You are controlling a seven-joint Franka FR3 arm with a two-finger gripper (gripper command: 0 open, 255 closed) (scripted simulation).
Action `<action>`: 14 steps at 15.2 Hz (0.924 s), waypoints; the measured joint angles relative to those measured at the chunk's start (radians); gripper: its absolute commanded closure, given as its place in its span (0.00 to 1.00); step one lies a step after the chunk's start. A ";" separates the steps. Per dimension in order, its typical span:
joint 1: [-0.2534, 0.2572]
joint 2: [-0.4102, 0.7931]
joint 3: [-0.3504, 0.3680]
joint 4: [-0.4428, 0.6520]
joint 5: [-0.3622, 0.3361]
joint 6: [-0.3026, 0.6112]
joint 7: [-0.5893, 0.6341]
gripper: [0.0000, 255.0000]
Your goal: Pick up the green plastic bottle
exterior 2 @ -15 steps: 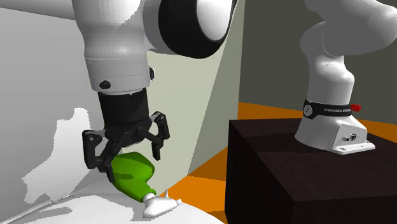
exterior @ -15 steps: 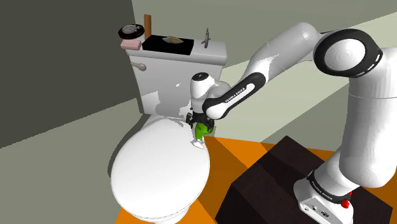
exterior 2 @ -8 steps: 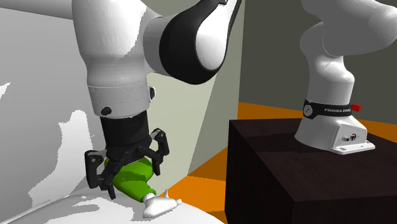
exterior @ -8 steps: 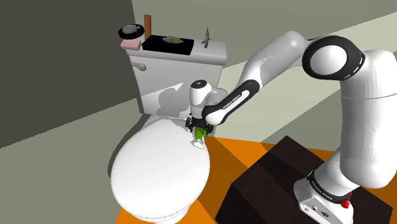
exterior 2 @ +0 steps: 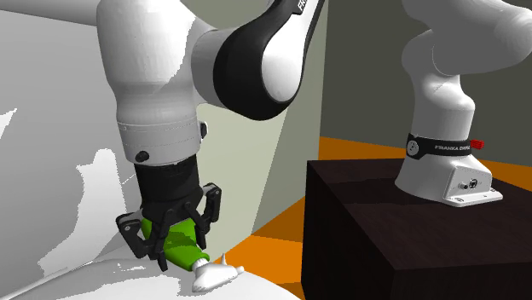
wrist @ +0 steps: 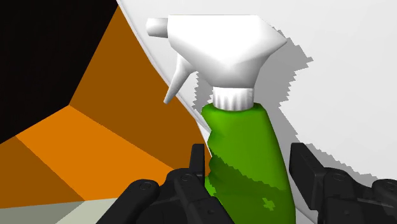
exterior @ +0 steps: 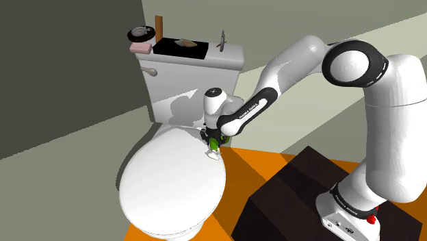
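Here's the tool (exterior 2: 175, 245) right down on the white toilet lid (exterior: 171, 181), its black fingers (wrist: 305, 167) spread and straddling the lower body of the green bottle (wrist: 245, 159). One finger sits close against the bottle's side and the other stands apart, so nothing is pinched. The bottle lies on the lid at its edge on the shoulder view's right, with the white spray head (wrist: 219, 48) pointing away from the tool, right at the rim with the orange floor (wrist: 76, 140) beyond.

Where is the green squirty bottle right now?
The green bottle lies on the white toilet lid, at its edge on the shoulder view's right, with the tool over it.
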 measured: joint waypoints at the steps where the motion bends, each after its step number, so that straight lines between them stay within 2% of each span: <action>1: 0.000 0.000 0.000 0.000 0.000 0.000 0.000 1.00; 5: -0.002 -0.005 0.002 -0.002 0.002 -0.003 -0.002 1.00; 14: -0.029 -0.096 0.039 -0.018 0.050 -0.074 -0.038 1.00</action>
